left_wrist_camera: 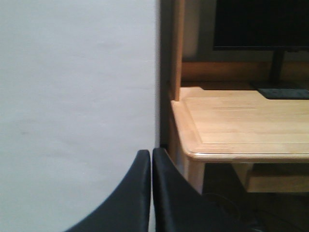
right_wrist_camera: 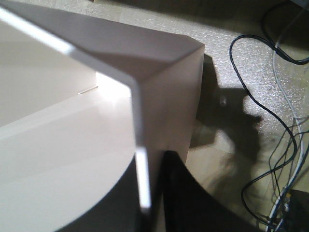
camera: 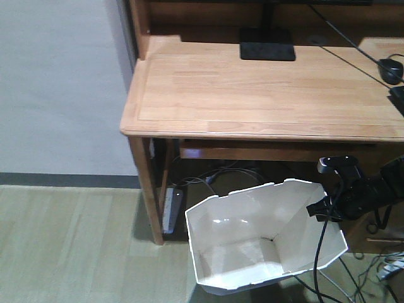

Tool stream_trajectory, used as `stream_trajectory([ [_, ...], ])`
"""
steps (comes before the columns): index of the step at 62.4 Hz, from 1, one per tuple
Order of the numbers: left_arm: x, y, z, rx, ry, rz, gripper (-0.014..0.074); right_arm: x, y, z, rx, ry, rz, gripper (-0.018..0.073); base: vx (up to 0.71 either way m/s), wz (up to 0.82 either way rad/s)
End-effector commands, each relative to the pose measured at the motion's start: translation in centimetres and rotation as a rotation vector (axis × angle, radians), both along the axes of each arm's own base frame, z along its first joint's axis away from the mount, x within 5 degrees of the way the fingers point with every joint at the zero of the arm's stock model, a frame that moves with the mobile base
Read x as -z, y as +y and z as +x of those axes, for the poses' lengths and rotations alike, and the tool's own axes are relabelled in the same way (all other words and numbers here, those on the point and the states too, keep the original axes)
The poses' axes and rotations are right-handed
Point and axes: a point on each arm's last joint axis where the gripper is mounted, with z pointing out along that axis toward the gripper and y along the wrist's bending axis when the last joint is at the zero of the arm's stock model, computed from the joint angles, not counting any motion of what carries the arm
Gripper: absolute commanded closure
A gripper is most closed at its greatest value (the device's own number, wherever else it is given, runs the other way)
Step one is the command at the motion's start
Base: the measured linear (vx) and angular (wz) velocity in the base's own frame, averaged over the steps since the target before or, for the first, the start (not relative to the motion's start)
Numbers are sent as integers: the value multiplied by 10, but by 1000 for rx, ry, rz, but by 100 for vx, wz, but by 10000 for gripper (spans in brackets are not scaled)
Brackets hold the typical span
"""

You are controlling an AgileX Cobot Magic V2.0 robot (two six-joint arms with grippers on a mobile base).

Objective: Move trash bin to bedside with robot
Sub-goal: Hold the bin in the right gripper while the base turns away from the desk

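Observation:
The white trash bin [camera: 252, 240] hangs tilted above the floor in front of the wooden desk, its faceted rim open toward the front camera. My right gripper [camera: 320, 208] is shut on the bin's right rim; in the right wrist view [right_wrist_camera: 147, 193] one finger sits inside the wall and one outside, with the thin white rim [right_wrist_camera: 142, 179] clamped between them. My left gripper [left_wrist_camera: 150, 159] is shut and empty, held in the air facing the grey wall beside the desk corner. The bed is out of view.
A light wooden desk [camera: 265, 95] with a black monitor base [camera: 267, 49] and a mouse [camera: 391, 69] stands behind the bin. A power strip [camera: 172, 208] and cables [camera: 221, 177] lie under it. More cables [right_wrist_camera: 285, 145] trail on the floor to the right. A grey wall [camera: 57, 82] is left.

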Motion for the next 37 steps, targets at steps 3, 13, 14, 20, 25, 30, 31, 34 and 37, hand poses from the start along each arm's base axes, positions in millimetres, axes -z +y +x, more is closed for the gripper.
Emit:
stream_trajectory([
  [3,2,0,1,5,-60,-14,602,-24,9,6,17,-29,133,566,-9,32],
  [13,2,0,1,5,-60,-14,602,-24,9,6,17,-29,133,566,-10,40],
  [14,2,0,1,5,-60,-14,602,-24,9,6,17,-29,133,566,-11,45],
  [20,2,0,1,5,-60,-14,602,-24,9,6,17,-29,133,566,-12,46],
  [25,2,0,1,5,-60,-14,602,-24,9,6,17,-29,133,566,-13,50],
  [30,2,0,1,5,-60,-14,602,-24,9,6,17,-29,133,566,-13,52],
  [31,2,0,1,5,-60,-14,602,-24,9,6,17,-29,133,566,-13,52],
  [34,2,0,1,5,-60,-14,602,-24,9,6,17,-29,133,566,-13,52],
  [37,2,0,1,5,-60,-14,602,-24,9,6,17,-29,133,566,-12,51],
])
